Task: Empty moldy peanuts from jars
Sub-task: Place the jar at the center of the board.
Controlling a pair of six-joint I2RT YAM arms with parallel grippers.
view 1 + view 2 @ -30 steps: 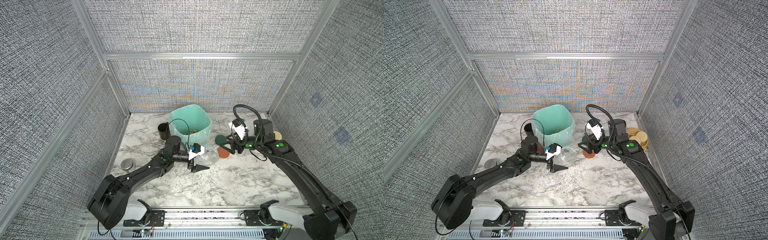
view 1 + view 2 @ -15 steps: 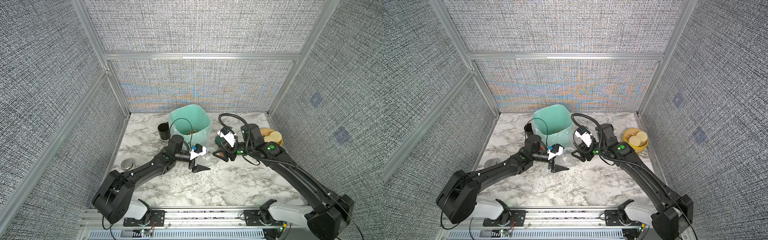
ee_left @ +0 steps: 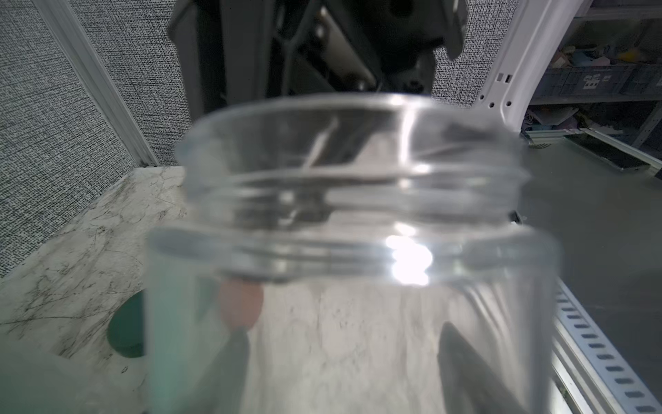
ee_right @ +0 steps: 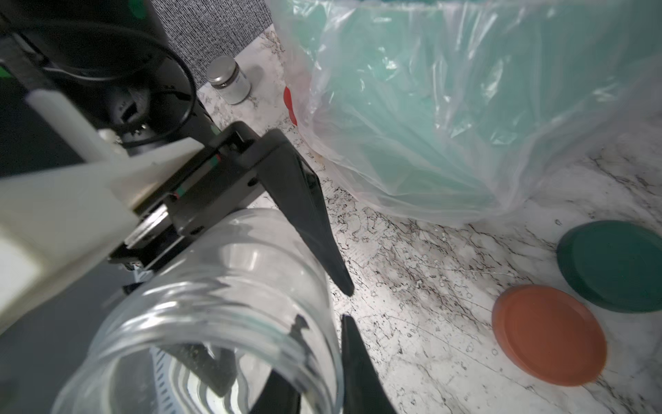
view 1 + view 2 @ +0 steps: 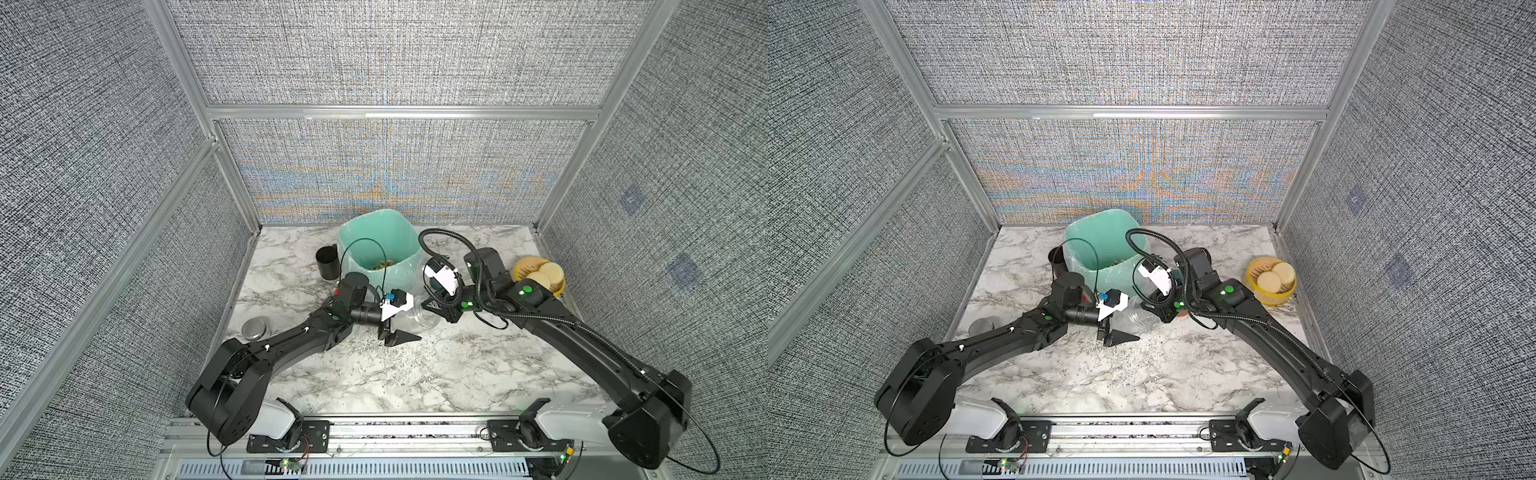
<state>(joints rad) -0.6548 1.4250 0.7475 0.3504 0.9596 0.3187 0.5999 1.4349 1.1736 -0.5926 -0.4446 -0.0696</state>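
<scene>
At the left of the frame a steel tin (image 5: 254, 328) and a black mug (image 5: 327, 263) are seen standing aside, clear of the work. In the centre a clear jar (image 5: 426, 322), lidless and apparently empty, is held on its side well above the table by the left gripper (image 5: 399, 328), whose fingers are clamped around its body. Its mouth is turned toward the right gripper (image 5: 432, 309), which appears to be pinched on the rim, one finger inside and one outside, probably so that the jar can be steadied or passed across. Just behind, moldy peanuts (image 5: 382, 263) are seen lying at the bottom of the green-lined bin (image 5: 374, 232), set within reach of both arms for tipping. A dark green lid (image 4: 616, 265) and a terracotta lid (image 4: 548, 333) are laid flat beside the bin, out of the way, while a red lid (image 4: 289, 104) is partly hidden behind the liner. At the far right a yellow bowl (image 5: 519, 266) of pale discs (image 5: 550, 272) is left alone. The marble-patterned tabletop (image 5: 415, 386) is scuffed and speckled, and is enclosed by grey woven panels (image 5: 374, 62) in aluminium frames (image 5: 399, 112).
</scene>
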